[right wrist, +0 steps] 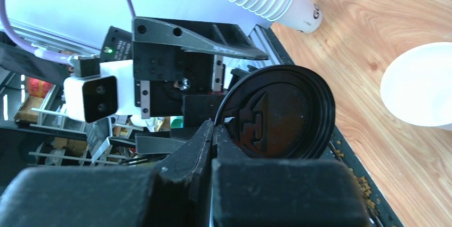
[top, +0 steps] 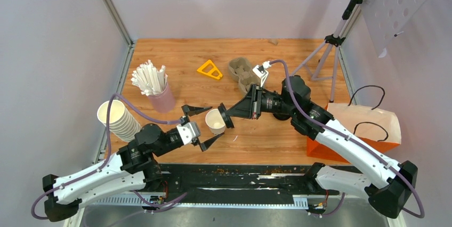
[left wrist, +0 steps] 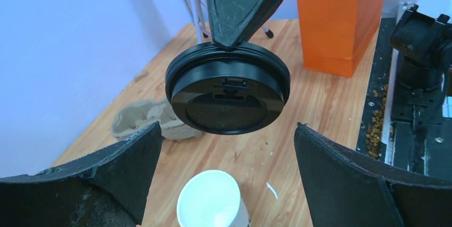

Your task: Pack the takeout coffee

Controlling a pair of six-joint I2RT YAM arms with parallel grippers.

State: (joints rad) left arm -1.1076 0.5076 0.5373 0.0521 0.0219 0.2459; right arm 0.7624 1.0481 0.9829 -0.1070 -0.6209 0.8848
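We see the right end effector (top: 230, 115) closed on the rim of a black lid (left wrist: 228, 91), pinching it at the top edge so the lid hangs nearly on edge. Its upper face is turned toward the left arm. The open white cup (left wrist: 209, 205) stands upright on the worktop (top: 266, 136) at mid-table, mouth up and lidless. In the top view it sits just left of the lid, and the lid's rim is clear of it.

The left end effector (top: 217, 122) is spread wide and holds nothing. Its two fingers (left wrist: 128, 157) are spread to either side of the lid, both apart from its rim.

We judge the step in hand to be passing the lid from the right end effector to the left. The lid lies above and slightly to the right of the cup's mouth. Its flat face is close to vertical while the cup's axis is upright, and the right end effector must hold the lid still until the left one has closed on it. The left arm is the nearer to the cup and is well placed to close on the lid and take it.
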